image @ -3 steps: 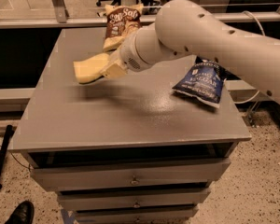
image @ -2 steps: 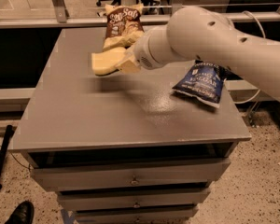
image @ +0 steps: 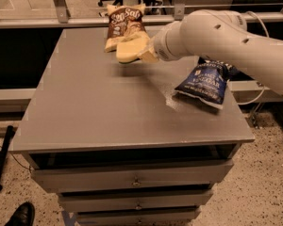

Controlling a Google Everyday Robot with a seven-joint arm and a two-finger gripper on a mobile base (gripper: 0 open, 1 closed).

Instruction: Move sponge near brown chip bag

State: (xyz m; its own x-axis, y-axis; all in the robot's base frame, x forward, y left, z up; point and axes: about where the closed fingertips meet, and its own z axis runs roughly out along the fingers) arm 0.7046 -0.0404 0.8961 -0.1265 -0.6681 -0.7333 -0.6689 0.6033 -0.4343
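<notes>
The brown chip bag (image: pixel 122 25) lies at the far edge of the grey table (image: pixel 94 107), brown on top with white lettering and pale yellow below. The pale yellow sponge (image: pixel 130 49) hangs in the air just in front of the bag, its far edge overlapping the bag's lower part in the view. My gripper (image: pixel 144 53) is shut on the sponge's right end, coming in from the right on the white arm (image: pixel 226 36). The fingers are in view at the sponge's right end.
A dark blue chip bag (image: pixel 205 82) lies on the right side of the table, under the arm. Drawers (image: pixel 132 180) run below the table's front edge. A railing and glass stand behind the table. A black shoe (image: pixel 20 214) shows at the lower left floor.
The gripper has carried the sponge from the table's left-middle towards the far edge, to just in front of the brown chip bag. Both bags have stayed put.
</notes>
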